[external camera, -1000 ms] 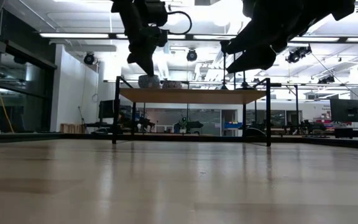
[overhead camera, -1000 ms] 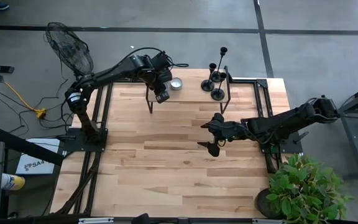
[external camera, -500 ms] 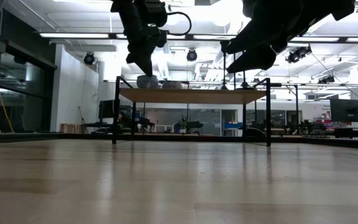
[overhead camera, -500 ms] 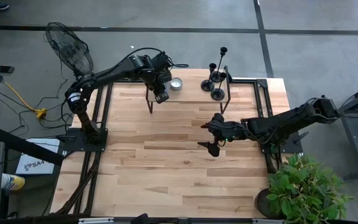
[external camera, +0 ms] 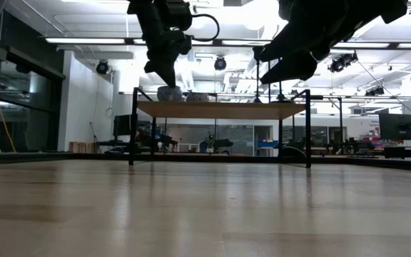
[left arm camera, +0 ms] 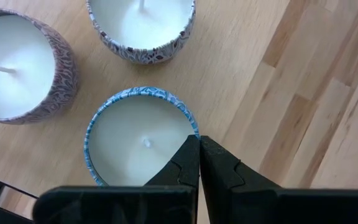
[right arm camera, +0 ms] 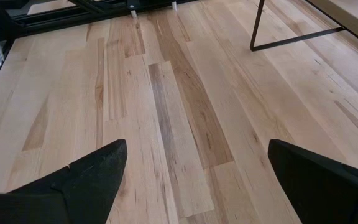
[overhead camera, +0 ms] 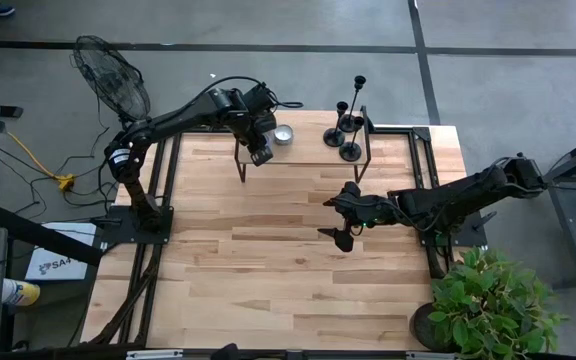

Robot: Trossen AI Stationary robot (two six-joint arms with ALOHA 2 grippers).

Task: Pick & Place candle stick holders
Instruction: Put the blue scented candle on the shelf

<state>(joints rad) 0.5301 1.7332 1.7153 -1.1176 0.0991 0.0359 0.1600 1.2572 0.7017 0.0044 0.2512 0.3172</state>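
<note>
Standing on the raised shelf (overhead camera: pixel 308 148) at the far edge of the worktop (overhead camera: pixel 268 270), the three candle stick holders (overhead camera: pixel 347 128) cluster near its right end, untouched. The left tool (left arm camera: pixel 199 163), fingers pressed together, hovers over a blue-rimmed candle tin (left arm camera: pixel 140 138) (two more tins sit just beside it). The right tool (overhead camera: pixel 335 217) hangs spread wide over bare worktop, well apart from the holders.

Light wood plank worktop (overhead camera: pixel 268 260). Small raised shelf (overhead camera: pixel 308 150) on black legs at far edge. On shelf: three candle stick holders (overhead camera: pixel 348 130) toward right end, candle tins (overhead camera: pixel 284 134) near left.
</note>
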